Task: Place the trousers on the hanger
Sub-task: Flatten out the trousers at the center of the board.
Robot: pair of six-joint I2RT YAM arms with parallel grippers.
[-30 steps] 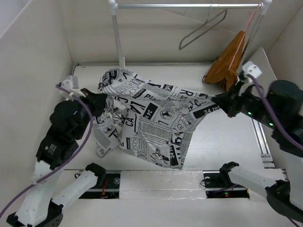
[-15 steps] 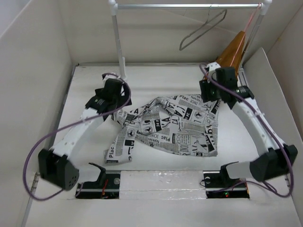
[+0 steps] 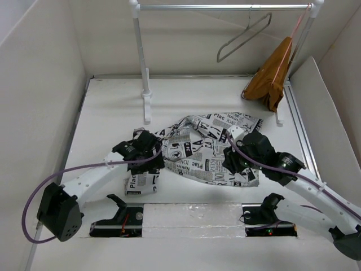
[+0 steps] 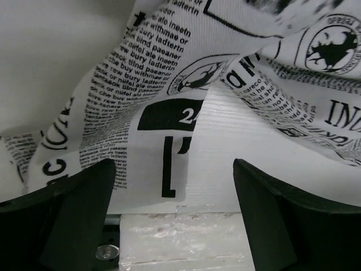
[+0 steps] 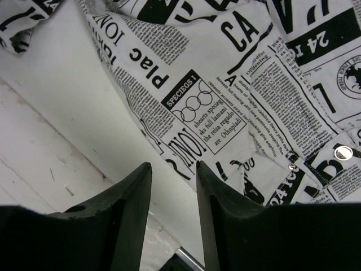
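Note:
The trousers (image 3: pixel 206 149), white with black newspaper print, lie crumpled on the table's middle. My left gripper (image 3: pixel 151 161) hovers at their left edge, jaws wide apart. In the left wrist view (image 4: pixel 175 212) nothing sits between its fingers (image 4: pixel 79 220), and the cloth (image 4: pixel 169 84) drapes just beyond them. My right gripper (image 3: pixel 230 164) is low over the trousers' right part. In the right wrist view (image 5: pixel 173 166) its jaws stand partly apart above the cloth's edge (image 5: pixel 214 113), gripping nothing. The grey wire hanger (image 3: pixel 243 37) hangs bare on the rail at the back.
A clothes rail (image 3: pixel 225 7) on white posts spans the back. An orange-brown garment (image 3: pixel 269 76) hangs from its right end on a pinkish hanger. White walls enclose the table on three sides. A taped strip (image 3: pixel 192 214) runs along the near edge between the arm bases.
A second ago both grippers held the trousers stretched in the air. They let go, the trousers dropped onto the table, and both arms came back toward the near side.

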